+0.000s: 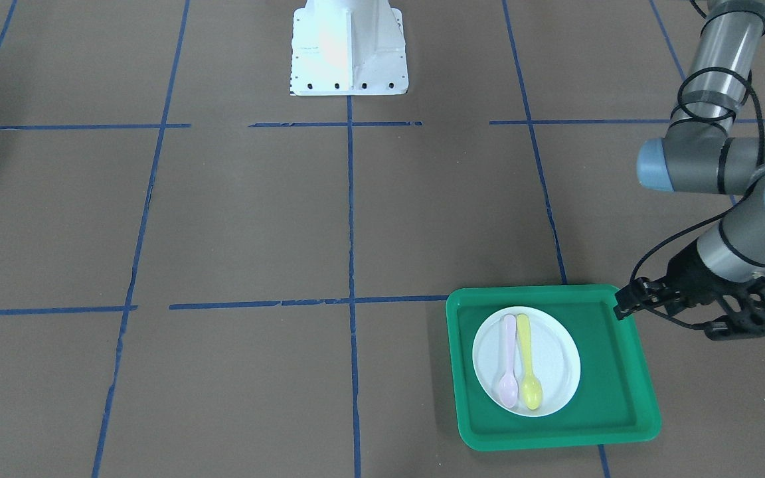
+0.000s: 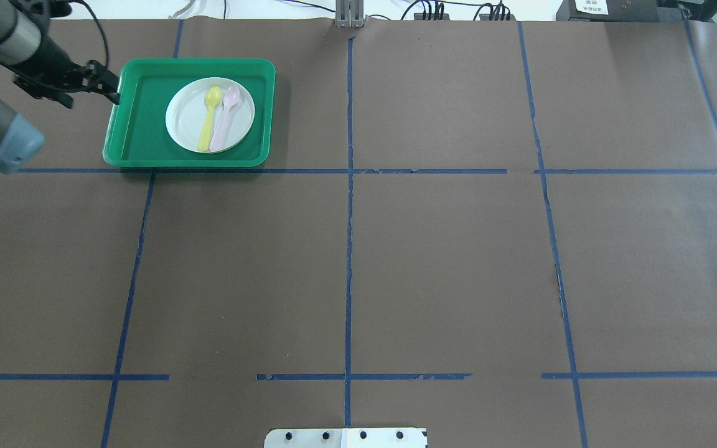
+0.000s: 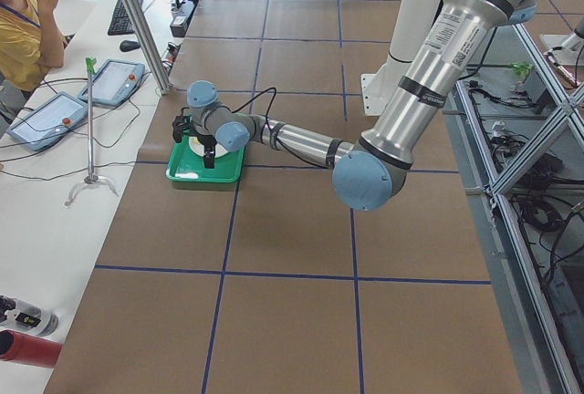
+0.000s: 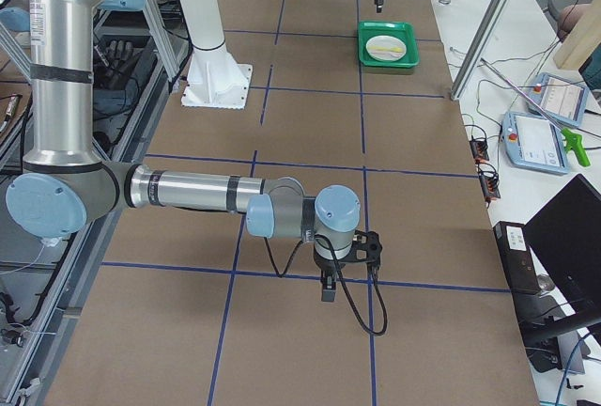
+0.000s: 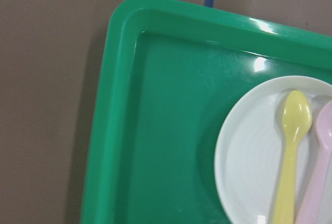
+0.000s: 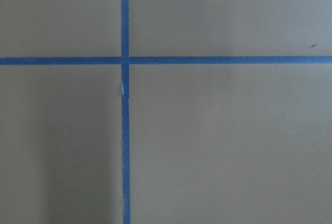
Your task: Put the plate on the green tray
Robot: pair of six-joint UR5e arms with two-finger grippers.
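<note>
A brown table [image 1: 256, 219] marked with a grid of blue tape lines [image 1: 350, 212], seen from across the robot. In the lower right of the frame lies the green tray [image 1: 611, 372], flat on the table, and the plate [image 1: 555, 362] sits inside it, left of the tray's middle, with green showing all around its rim. On the plate lie two spoons side by side, handles toward the top of the frame and bowls toward the bottom: a pale pink spoon [image 1: 508, 372] on the left, touching or nearly touching a yellow spoon [image 1: 527, 372] on the right. The left claw [image 1: 623, 303] comes in from the right edge of the frame, and its dark tip overlaps the tray's upper right corner, apart from the plate. Its fingers show as one black shape, so I cannot tell whether they are apart or together. The left wrist view shows only a corner of the tray and part of the plate. The right claw [image 4: 329, 293] hangs over bare table in the lower middle of the right-side view, well apart from the tray — it is wide open. The robot's white base [image 1: 349, 50] stands at the top centre.
</note>
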